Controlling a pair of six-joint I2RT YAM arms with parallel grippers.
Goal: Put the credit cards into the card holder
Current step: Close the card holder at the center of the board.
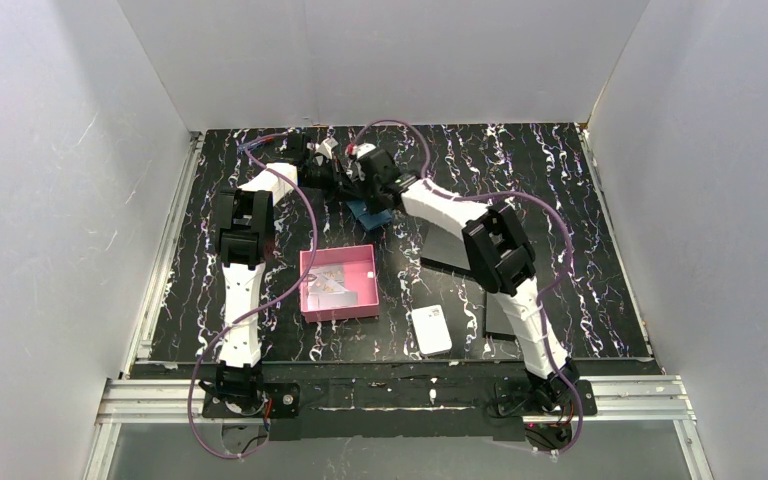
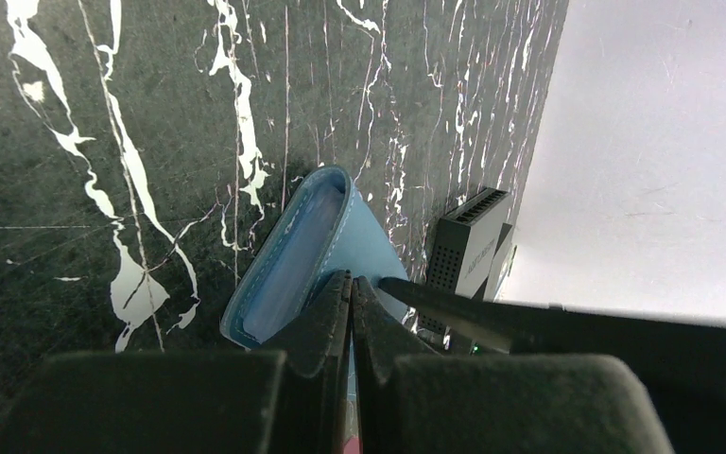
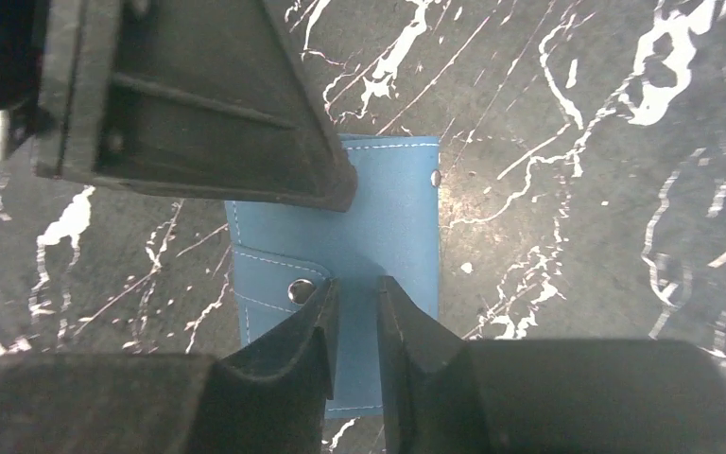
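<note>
1. Over at the far middle of the black, white-veined marble-look table, both arms are reaching in on one spot, and that spot is the small teal-blue fold-over card holder.
2. Card holder's down on the tabletop, stitched edges showing and a rounded flap with a metal snap at its lower left in the right wrist view. From the left wrist view, one end gapes a little and shows a paler lining.
3. Left gripper: fingers pressed tight together, no gap at all, tips right on the card holder's edge. Whether a layer of it is pinched between them, I cannot tell.
4. Right gripper: fingers a narrow slit apart and low over the card holder just beside the snap flap, with blue showing through the slit. No card between them.
5. Nearer the arm bases, left of centre, sits the square pink plastic tray, and the thin pale whitish-grey credit cards are lying flat inside it, well apart from the card holder.
6. Right of the tray lies a thick white rounded-corner block, with a flat black rectangle just behind it, partly under the right arm.
</note>
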